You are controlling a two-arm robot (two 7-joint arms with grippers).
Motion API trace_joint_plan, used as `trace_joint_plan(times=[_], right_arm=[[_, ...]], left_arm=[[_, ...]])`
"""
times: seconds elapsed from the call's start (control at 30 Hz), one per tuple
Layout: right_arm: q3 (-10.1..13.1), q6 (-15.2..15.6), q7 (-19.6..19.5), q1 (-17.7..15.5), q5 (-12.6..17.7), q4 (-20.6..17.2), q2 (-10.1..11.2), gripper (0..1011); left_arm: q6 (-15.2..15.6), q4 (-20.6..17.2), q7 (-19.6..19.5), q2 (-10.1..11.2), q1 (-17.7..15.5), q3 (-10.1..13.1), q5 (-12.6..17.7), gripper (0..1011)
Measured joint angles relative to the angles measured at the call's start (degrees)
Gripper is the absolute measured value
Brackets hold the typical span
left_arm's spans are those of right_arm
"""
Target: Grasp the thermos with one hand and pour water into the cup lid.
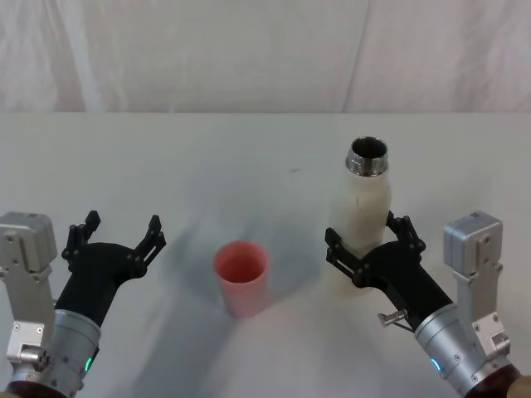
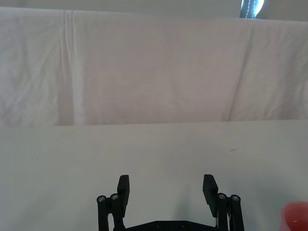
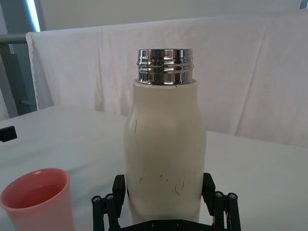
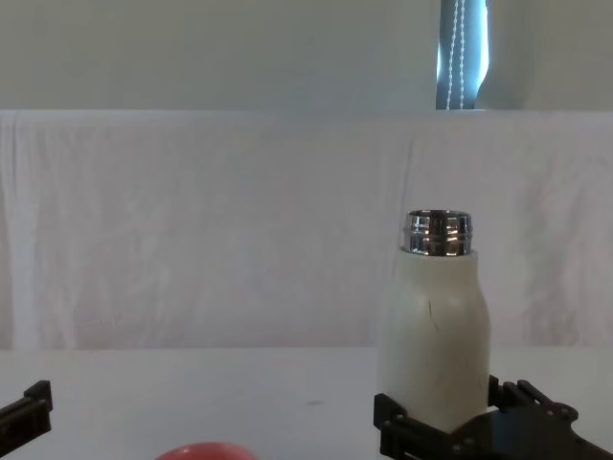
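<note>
The cream-white thermos (image 1: pixel 361 211) stands upright on the table at the right, its chrome neck uncapped. My right gripper (image 1: pixel 369 234) is open, and the lower body of the thermos (image 3: pixel 163 139) sits between its two fingers, which lie close against the sides. The red-pink cup lid (image 1: pixel 241 276) stands mouth up to the left of the thermos, apart from it; it also shows as the cup lid (image 3: pixel 36 199) in the right wrist view. Left of the cup, my left gripper (image 1: pixel 123 222) hovers open with nothing between its fingers.
The table has a bare white top, and a white draped backdrop (image 4: pixel 192 230) hangs behind it. A small dark speck (image 1: pixel 294 171) lies on the tabletop beyond the cup.
</note>
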Motion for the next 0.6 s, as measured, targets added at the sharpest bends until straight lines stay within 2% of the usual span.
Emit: trace_joint_plan(times=[0.6], right_arm=[[-0.2,-0.1,0.1,0.2,0.0,0.1,0.0,1004]], left_arm=[[0.0,0.0,0.0,0.0,0.0,0.0,0.0,1001]])
